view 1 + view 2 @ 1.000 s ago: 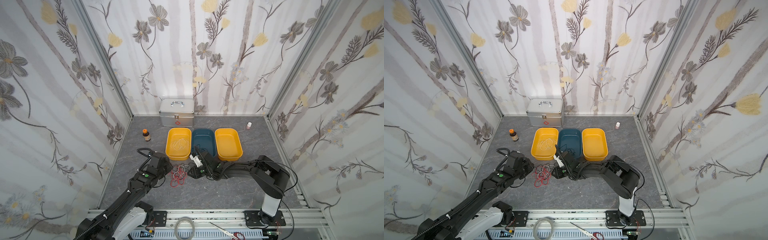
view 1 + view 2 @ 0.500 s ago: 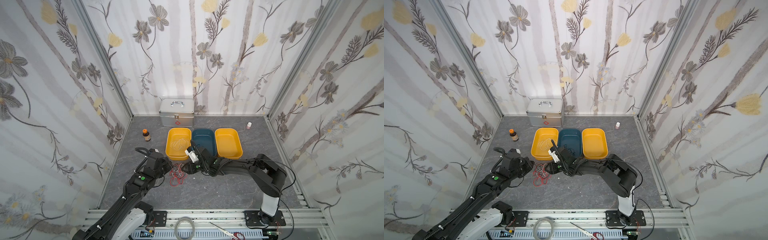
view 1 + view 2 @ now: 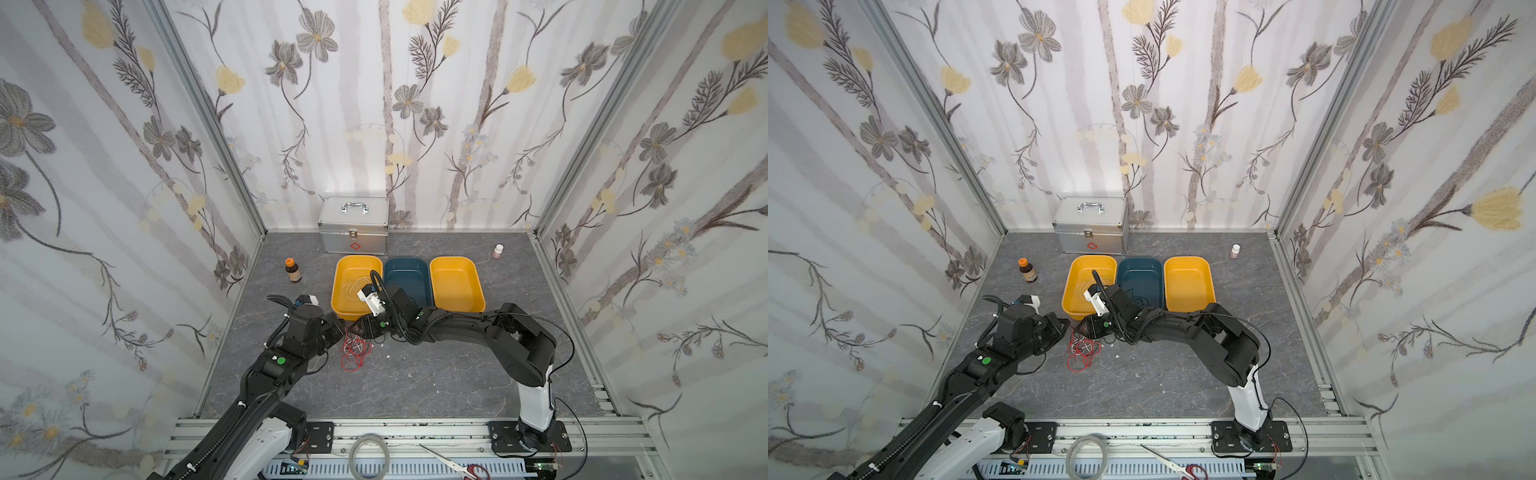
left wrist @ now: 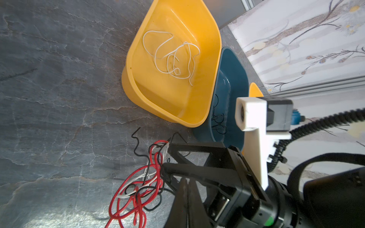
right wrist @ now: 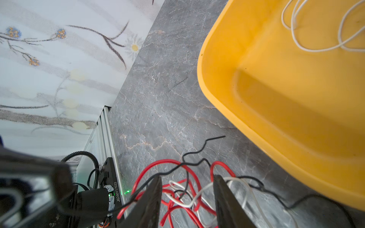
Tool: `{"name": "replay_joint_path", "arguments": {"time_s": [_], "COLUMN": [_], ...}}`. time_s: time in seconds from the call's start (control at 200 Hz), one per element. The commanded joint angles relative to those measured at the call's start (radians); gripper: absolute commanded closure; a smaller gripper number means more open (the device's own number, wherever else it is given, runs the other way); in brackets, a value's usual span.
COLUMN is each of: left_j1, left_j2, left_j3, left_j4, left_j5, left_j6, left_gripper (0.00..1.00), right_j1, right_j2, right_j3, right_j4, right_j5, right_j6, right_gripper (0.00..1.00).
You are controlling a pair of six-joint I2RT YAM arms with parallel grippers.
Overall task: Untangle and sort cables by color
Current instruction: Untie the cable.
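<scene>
A tangle of red, white and black cables [image 3: 353,350] [image 3: 1081,351] lies on the grey floor in front of the left yellow tray [image 3: 337,272]. My right gripper [image 5: 187,183] [image 3: 358,330] is open and straddles the tangle's top, with red, white and black strands between its fingers. My left gripper [image 4: 186,182] [image 3: 338,328] is shut at the tangle's left side; a black cable [image 5: 150,182] runs slack from the tangle into it. White cables [image 4: 169,57] lie in the left yellow tray, black cables [image 4: 217,122] in the blue tray [image 3: 405,268].
A second yellow tray [image 3: 455,266] stands to the right of the blue one. A metal case [image 3: 354,226] sits at the back wall, a brown bottle [image 3: 293,270] at the left, a small pink bottle [image 3: 498,250] at the back right. A tape ring [image 3: 370,455] and scissors [image 3: 453,461] lie on the front rail.
My right gripper has moved left from in front of the blue tray onto the tangle, with its jaws a little wider. The left gripper has stayed shut beside the tangle.
</scene>
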Motion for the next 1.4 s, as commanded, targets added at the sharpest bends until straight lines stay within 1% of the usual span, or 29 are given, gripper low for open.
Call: {"name": "replay_joint_path", "arguments": {"time_s": [0.0,0.29,0.545,0.64,0.73,0.904,1.034,1.129,1.199,1.394], "left_j1": [0.001,0.001,0.001,0.001,0.002,0.002,0.002,0.002,0.002,0.002], "left_j2": [-0.012,-0.046,-0.054,-0.052,-0.052,-0.028,0.002,0.016,0.017,0.023], "left_j3": [0.015,0.034,0.054,0.054,0.058,0.064,0.055,0.055,0.055,0.055], "left_j4": [0.032,0.045,0.050,0.053,0.057,0.065,0.107,0.118,0.117,0.113], "left_j5": [0.001,0.004,0.012,0.012,0.013,0.033,0.083,0.093,0.090,0.085], "left_j6": [-0.013,-0.032,-0.031,-0.030,-0.027,-0.014,-0.009,-0.003,0.000,0.009], "left_gripper": [1.00,1.00,1.00,1.00,1.00,1.00,1.00,1.00,1.00,1.00], "right_j1": [0.003,0.000,-0.009,-0.011,-0.015,-0.023,-0.013,0.006,0.020,0.011], "right_j2": [0.011,0.033,0.007,-0.023,-0.046,-0.097,-0.151,-0.176,-0.183,-0.213], "right_j3": [0.013,0.019,-0.012,-0.046,-0.090,-0.177,-0.209,-0.219,-0.230,-0.303], "right_j4": [-0.030,-0.065,-0.074,-0.073,-0.069,-0.040,-0.021,-0.039,-0.071,-0.099], "right_j5": [0.026,0.049,0.063,0.072,0.078,0.068,0.031,0.017,0.030,0.095], "right_j6": [0.014,0.021,0.027,0.026,0.027,0.030,0.027,0.018,0.009,0.009], "right_gripper": [0.58,0.60,0.78,0.87,0.92,0.91,0.90,0.91,0.92,0.94]}}
